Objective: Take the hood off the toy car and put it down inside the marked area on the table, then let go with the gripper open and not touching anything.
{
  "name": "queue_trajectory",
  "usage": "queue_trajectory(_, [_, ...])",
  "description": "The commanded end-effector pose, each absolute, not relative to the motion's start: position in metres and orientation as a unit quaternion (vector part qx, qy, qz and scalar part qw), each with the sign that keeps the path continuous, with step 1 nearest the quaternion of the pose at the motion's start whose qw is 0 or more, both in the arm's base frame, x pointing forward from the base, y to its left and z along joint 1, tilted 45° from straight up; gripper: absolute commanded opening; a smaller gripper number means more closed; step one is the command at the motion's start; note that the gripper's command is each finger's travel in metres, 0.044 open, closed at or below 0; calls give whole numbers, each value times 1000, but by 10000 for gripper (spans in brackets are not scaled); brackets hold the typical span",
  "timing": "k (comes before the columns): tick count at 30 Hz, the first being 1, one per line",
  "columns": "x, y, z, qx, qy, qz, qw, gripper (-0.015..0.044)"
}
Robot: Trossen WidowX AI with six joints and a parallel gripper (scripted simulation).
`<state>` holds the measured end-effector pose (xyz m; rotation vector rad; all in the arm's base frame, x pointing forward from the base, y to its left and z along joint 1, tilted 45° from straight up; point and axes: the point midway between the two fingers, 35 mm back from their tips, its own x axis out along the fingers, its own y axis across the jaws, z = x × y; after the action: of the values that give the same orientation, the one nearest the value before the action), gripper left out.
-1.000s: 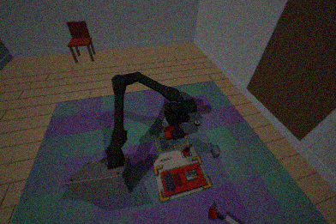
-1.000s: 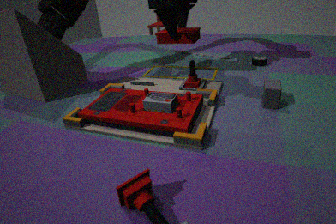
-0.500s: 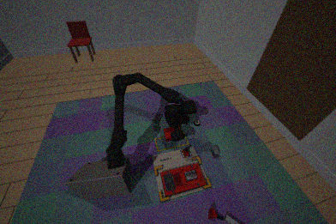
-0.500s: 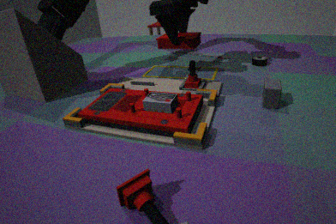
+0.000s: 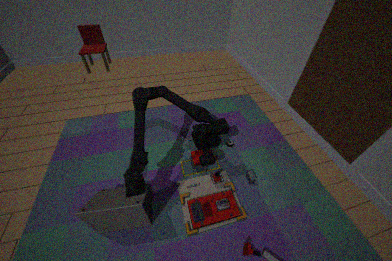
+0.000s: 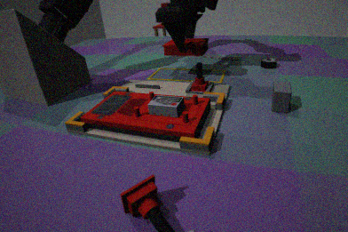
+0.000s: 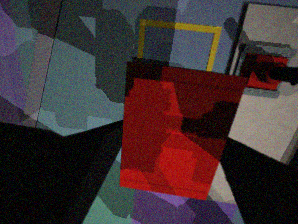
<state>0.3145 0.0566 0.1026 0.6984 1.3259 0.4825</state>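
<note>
The hood (image 5: 197, 156) (image 6: 173, 49) (image 7: 145, 125) is a flat red rectangular piece. My gripper (image 5: 205, 158) (image 6: 182, 49) (image 7: 171, 132) is shut on the hood and holds it in the air, roughly level. The marked area is a yellow outline (image 5: 183, 168) (image 6: 177, 80) (image 7: 180, 26) on the table; in the wrist view the hood hides its near part. In the exterior view the hood hangs above the outline. The toy car (image 5: 228, 214) (image 6: 117, 120) is a red open body with pegs and a grey engine block, standing in a fixture with yellow corners.
A pale board behind the car bears a red piece with a black handle (image 5: 217, 176) (image 6: 200, 84) (image 7: 267, 71), close to the outline. A grey block (image 5: 251, 176) (image 6: 281, 97) and a small wheel (image 5: 230, 143) (image 6: 268, 63) lie to the right. A red-headed tool (image 5: 248, 247) (image 6: 141, 196) lies in front.
</note>
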Motion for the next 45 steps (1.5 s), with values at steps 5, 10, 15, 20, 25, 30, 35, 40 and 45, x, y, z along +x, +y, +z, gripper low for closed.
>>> queue_trajectory(5, [315,62,96,313,599,216,704,0])
queue_trajectory(10, [316,65,93,313,599,216,704,0])
queue_trajectory(15, [316,68,90,313,599,217,704,0])
queue_trajectory(20, [317,71,88,314,599,217,704,0])
queue_trajectory(25, [317,74,85,314,599,217,704,0])
queue_trajectory(30, [318,77,82,314,598,217,704,0])
queue_trajectory(35, [318,80,80,314,598,218,704,0])
queue_trajectory(40, [318,83,77,315,598,218,704,0])
queue_trajectory(45, [318,86,74,315,598,218,704,0])
